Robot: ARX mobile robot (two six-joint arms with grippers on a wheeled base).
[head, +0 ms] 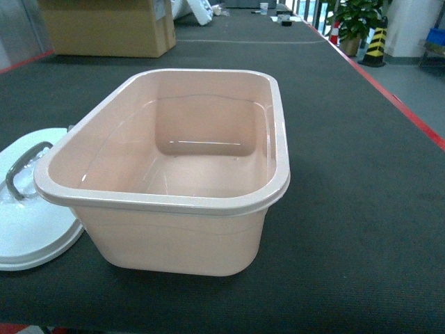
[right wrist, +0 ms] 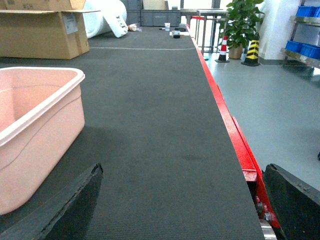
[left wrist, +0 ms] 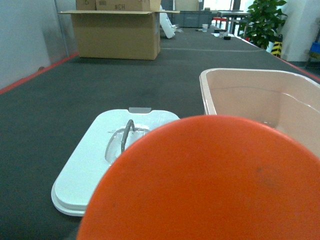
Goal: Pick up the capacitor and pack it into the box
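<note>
Pink-beige box (head: 174, 202) unlabelled; cardboard carton (left wrist: 117, 32) marked "#CH".

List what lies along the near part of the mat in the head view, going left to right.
White lid with its grey handle → open pink-beige box, empty inside → bare dark mat → red edge strip.
</note>
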